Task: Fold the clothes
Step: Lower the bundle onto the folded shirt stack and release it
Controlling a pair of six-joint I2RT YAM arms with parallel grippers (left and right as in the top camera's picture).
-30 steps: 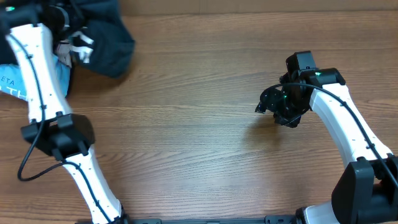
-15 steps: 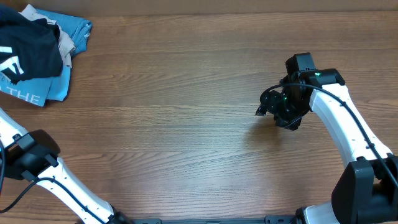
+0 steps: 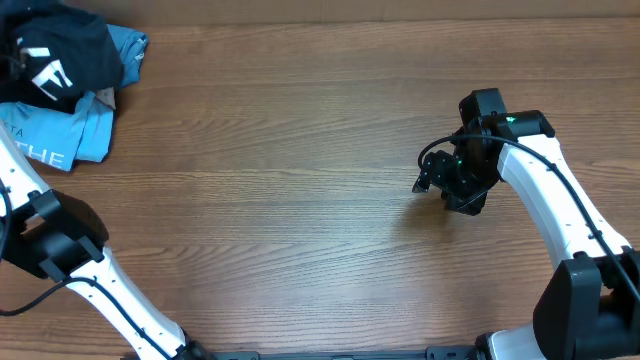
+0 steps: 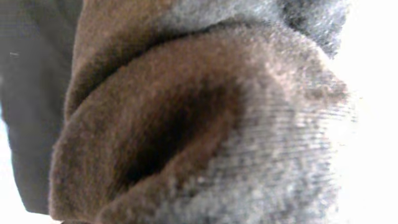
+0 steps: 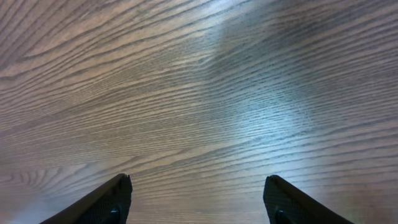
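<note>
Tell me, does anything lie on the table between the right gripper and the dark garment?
Nothing visible does. From the right gripper to the garment in the far left corner, the table shows only wood. The garment lies partly on a blue shirt.

- Left claw: not discernible overhead; its wrist view is filled by blurred fabric [image 4: 205, 124], garment unidentifiable.
- Clothes [image 3: 60, 55]: cropped by the top-left corner.
- Light-blue shirt [image 3: 60, 135]: partly covered, lettering cut off.
- Right claw [image 5: 198, 202]: plainly visible overhead.
</note>
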